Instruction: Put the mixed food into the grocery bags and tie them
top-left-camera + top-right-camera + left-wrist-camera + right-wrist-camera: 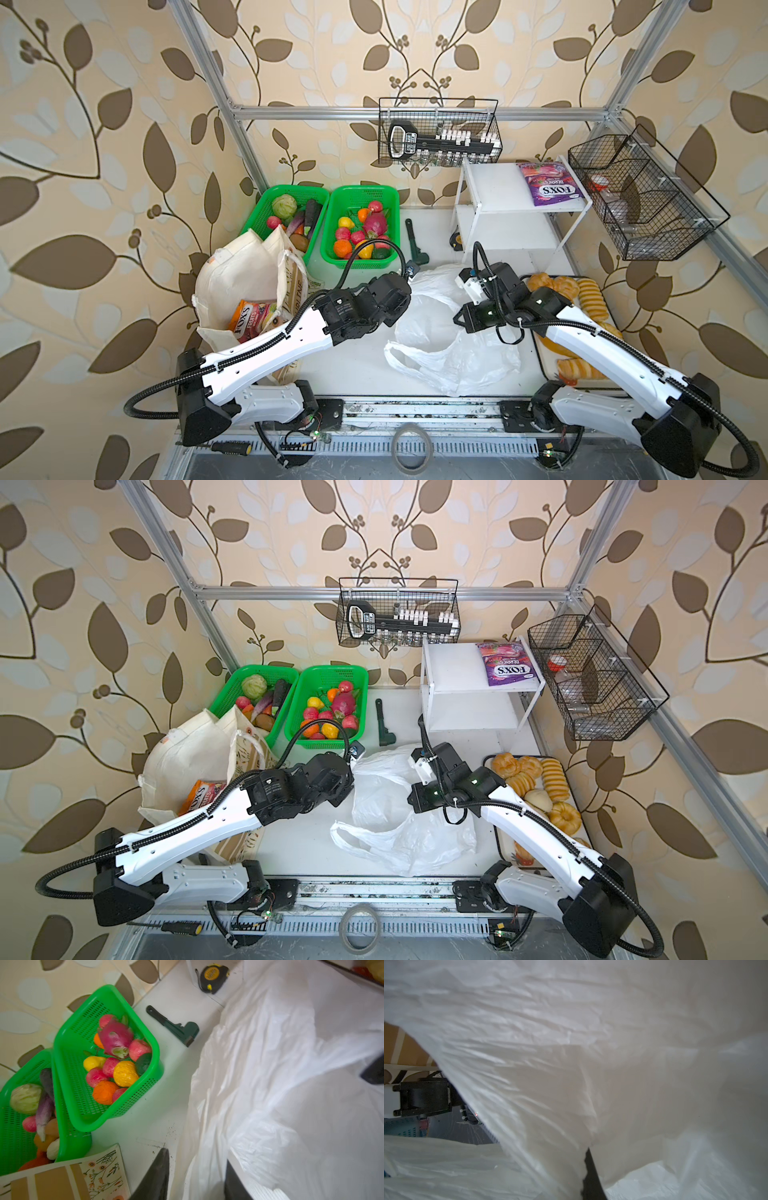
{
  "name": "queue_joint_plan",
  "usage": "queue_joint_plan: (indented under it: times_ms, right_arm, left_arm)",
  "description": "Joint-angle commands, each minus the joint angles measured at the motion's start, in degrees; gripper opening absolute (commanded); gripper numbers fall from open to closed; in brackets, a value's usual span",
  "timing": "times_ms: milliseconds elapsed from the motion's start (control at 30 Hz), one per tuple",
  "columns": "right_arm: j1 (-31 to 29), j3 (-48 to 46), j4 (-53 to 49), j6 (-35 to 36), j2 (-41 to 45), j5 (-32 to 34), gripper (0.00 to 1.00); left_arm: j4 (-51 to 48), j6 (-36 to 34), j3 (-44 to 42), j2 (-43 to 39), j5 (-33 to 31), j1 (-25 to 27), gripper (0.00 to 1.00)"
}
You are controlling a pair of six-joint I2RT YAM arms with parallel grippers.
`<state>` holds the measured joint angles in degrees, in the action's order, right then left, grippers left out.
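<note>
Orange "FOX'S FRUITS" pouch point(245, 318) sits in the cream tote point(232, 274) left of the green fruit basket point(365, 198); the purple "FOX'S BERRIES" packet point(548, 187) lies to the basket's right. Just before the basket, the crinkly white plastic bag point(440, 332) lies on the worktop point(345, 365). The right gripper point(588, 1150) clenches its gathered film. The left gripper point(196, 1155) straddles its edge, and whether it pinches cannot be told.

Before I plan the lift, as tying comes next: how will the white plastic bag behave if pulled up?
The white plastic bag looks thin and crumpled, so probably floppy and light. Its glossy film may slip in a pinch.
</note>
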<state>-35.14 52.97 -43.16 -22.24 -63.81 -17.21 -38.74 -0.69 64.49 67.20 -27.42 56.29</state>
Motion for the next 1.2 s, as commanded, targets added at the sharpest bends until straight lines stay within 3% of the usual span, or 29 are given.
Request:
queue_joint_plan:
  times_ms: [0,200,300,433,500,567,667,733,1000,1167]
  right_arm:
    - [-2.45,2.14,-7.17,3.62,1.21,2.17,0.00]
    - [-3.93,1.96,-3.10,4.09,5.44,-6.45,0.00]
    - [-1.32,1.71,-1.06,1.39,7.03,-5.81,0.00]
    - [4.27,1.59,-0.79,-3.30,6.56,-4.87,0.00]
    - [5.82,1.02,0.20,-6.16,6.15,-5.26,0.00]
    - [6.26,-0.32,2.80,-9.18,5.86,-6.05,0.00]
    - [6.49,-2.35,6.63,-13.25,5.73,-6.58,0.00]
    - [6.57,-2.98,7.88,-14.40,5.50,-6.91,0.00]
    - [7.40,-4.11,10.06,-16.56,4.87,-6.24,0.00]
    - [8.07,-5.80,12.59,-17.86,3.75,-8.51,0.00]
  left_arm:
    - [4.17,1.04,1.54,-3.45,-6.79,0.01,0.27]
    - [5.46,1.04,3.90,-1.81,-7.24,-0.90,0.25]
    - [5.73,1.04,5.68,-0.39,-8.41,-1.15,0.29]
    - [5.65,0.91,8.65,1.03,-5.91,-1.80,0.49]
    - [5.69,1.20,10.02,1.31,-3.80,-2.17,0.65]
    - [5.21,2.45,11.40,1.49,2.04,-3.87,0.83]
    - [3.59,6.77,14.01,1.79,14.48,-9.89,0.93]
    - [3.80,7.63,14.38,1.79,18.51,-12.50,0.95]
    - [1.41,7.70,20.00,7.82,19.04,-16.28,0.99]
    - [-1.51,10.44,27.61,14.73,26.32,-21.80,0.96]
